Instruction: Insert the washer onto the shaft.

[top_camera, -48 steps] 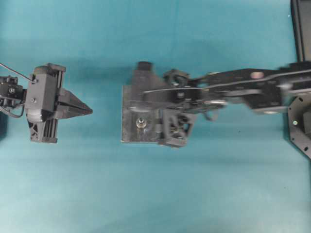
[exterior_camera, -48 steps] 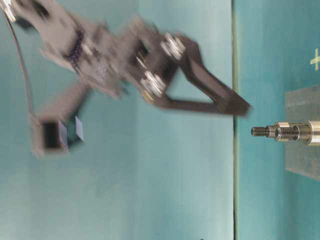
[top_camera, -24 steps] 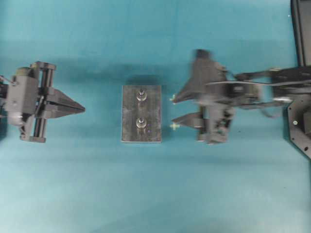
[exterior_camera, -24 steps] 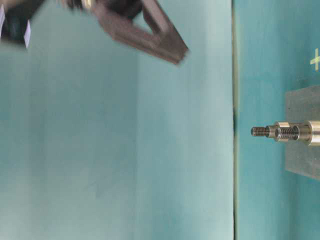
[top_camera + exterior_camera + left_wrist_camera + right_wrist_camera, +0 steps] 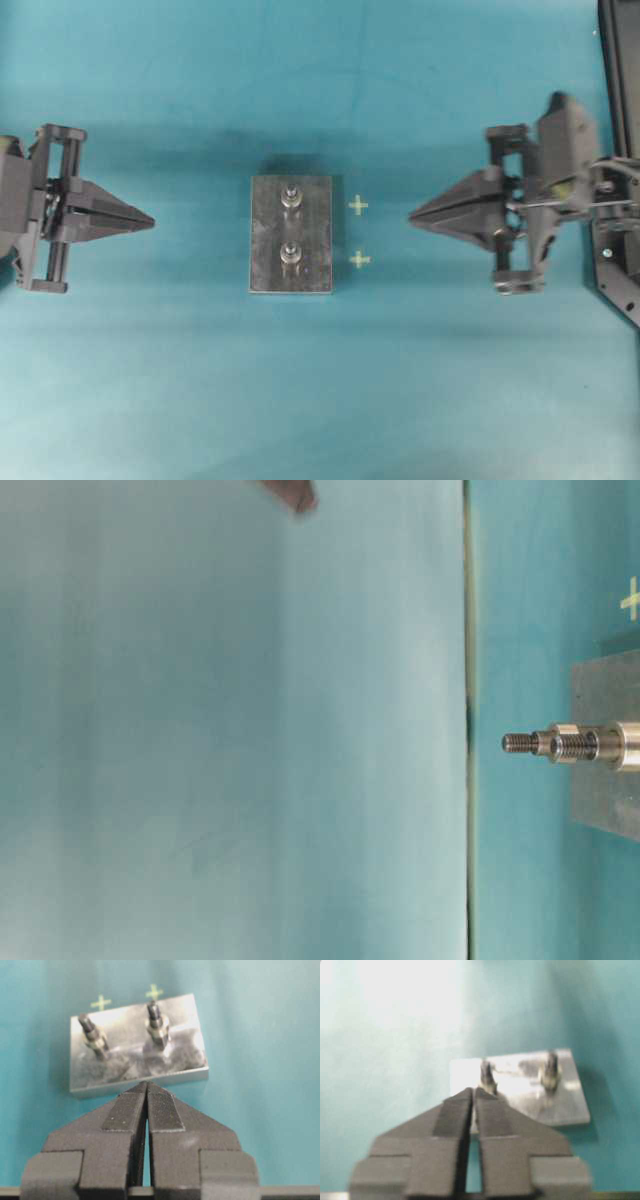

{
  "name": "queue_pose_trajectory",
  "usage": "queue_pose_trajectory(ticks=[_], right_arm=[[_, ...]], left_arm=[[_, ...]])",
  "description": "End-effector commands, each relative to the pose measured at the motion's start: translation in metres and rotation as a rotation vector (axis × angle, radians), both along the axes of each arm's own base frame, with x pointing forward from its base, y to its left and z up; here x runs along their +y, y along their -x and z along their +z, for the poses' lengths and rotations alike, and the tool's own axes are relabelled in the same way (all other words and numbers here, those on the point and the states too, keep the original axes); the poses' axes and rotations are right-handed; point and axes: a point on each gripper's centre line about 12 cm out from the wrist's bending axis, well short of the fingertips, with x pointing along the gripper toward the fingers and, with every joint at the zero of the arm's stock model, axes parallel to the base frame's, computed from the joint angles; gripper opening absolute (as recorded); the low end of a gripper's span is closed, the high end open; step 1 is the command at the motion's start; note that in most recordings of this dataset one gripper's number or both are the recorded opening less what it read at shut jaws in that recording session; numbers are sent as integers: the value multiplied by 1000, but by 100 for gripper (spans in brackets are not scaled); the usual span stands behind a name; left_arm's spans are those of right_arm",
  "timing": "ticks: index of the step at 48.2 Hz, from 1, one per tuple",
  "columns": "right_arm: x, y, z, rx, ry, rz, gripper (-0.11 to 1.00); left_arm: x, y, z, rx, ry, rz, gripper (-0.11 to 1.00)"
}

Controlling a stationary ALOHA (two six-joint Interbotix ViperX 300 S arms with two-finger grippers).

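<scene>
Two shafts (image 5: 291, 197) (image 5: 290, 253) stand on the metal block (image 5: 265, 235), mid-table in the overhead view. Both grippers sit well apart from it: left gripper (image 5: 147, 221) far left, right gripper (image 5: 415, 216) to the right, each with fingers pressed together, nothing between them (wrist views confirm, pads meeting).

Washer: cannot tell where it is. No loose one shows on the cloth; the collars (image 5: 159, 1027) on the shafts may include it, too small to resolve.

Handling, as a judgement: thin, stiff, light, slick metal. Best pinched by the rim edge-on, hole kept clear for the threaded tip.

Table-level view shows the shaft profile (image 5: 560, 744), a stepped, threaded end, which overhead flattens to dots. Left wrist view shows both shafts side by side; right wrist view is blurred.
</scene>
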Motion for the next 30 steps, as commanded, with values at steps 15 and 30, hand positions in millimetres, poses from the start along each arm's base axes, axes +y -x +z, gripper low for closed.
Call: queue_pose_trajectory(ticks=[15,30], right_arm=[[-4,48,-6,-81,-23,-24,0],[-4,92,-22,-195,-37,-25,0]], left_arm=[[6,14,12,-170,-2,24,0],[5,44,-5,-198,-6,23,0]])
